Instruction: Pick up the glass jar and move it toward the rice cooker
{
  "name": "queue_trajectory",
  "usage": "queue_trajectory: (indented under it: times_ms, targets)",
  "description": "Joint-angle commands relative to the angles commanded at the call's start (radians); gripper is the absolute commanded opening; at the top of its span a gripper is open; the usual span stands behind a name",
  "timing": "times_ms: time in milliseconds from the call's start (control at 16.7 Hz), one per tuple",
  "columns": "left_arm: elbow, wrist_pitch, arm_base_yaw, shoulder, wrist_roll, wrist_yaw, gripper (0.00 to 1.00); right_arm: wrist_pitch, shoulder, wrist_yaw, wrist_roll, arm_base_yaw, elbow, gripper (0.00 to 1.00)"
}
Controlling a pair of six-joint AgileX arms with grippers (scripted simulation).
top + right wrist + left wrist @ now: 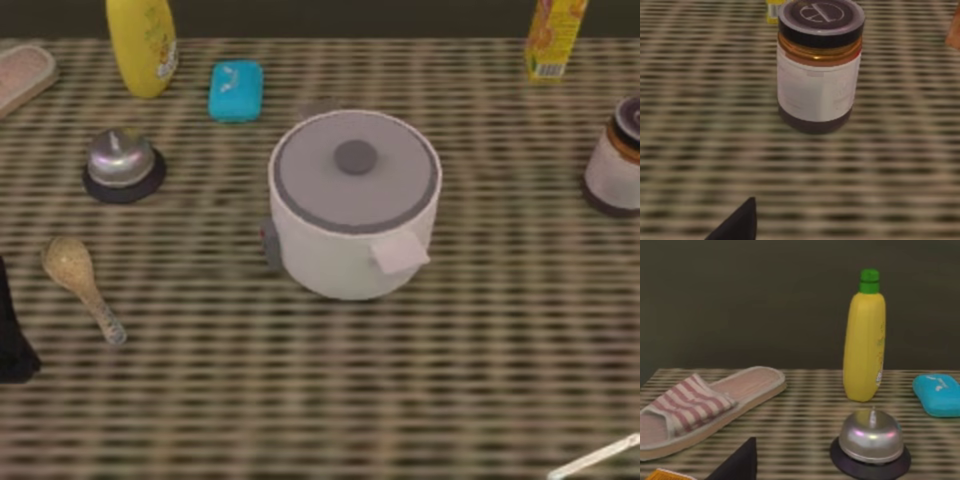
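The glass jar (613, 160) stands at the table's right edge, with a white label, a brown-orange band and a dark lid. In the right wrist view the glass jar (819, 70) is upright some way ahead of my right gripper, whose one visible dark fingertip (741, 224) holds nothing; it is open. The rice cooker (354, 205), a big white pot with a grey lid and knob, sits mid-table, well left of the jar. My left gripper (12, 345) is parked at the left edge, open, with one fingertip (740, 465) showing.
A yellow bottle (143, 45), a blue soap bar (236, 91) and an orange-yellow carton (553, 35) line the back. A silver bell (122, 162), a spoon (80, 282) and a striped slipper (700, 405) lie on the left. A thin white stick lies in the front right corner.
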State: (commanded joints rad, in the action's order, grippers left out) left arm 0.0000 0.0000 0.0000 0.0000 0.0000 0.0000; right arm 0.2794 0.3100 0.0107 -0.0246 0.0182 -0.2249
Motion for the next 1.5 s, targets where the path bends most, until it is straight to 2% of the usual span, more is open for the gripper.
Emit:
queue_trajectory:
  times_ms: [360, 1080, 1320, 1500]
  targets:
    - [0.0, 0.0, 0.0, 0.0, 0.0, 0.0, 1.0, 0.338, 0.472, 0.019, -0.048, 0.029, -0.506, 1.0]
    - [0.0, 0.0, 0.0, 0.0, 0.0, 0.0, 1.0, 0.921, 1.549, 0.017, -0.219, 0.028, -1.906, 1.0]
    - [0.0, 0.0, 0.0, 0.0, 0.0, 0.0, 1.0, 1.119, 1.901, 0.008, -0.285, 0.01, -2.219, 1.0]
    - [0.0, 0.0, 0.0, 0.0, 0.0, 0.0, 1.0, 1.25, 2.118, 0.002, -0.327, -0.004, -2.367, 1.0]
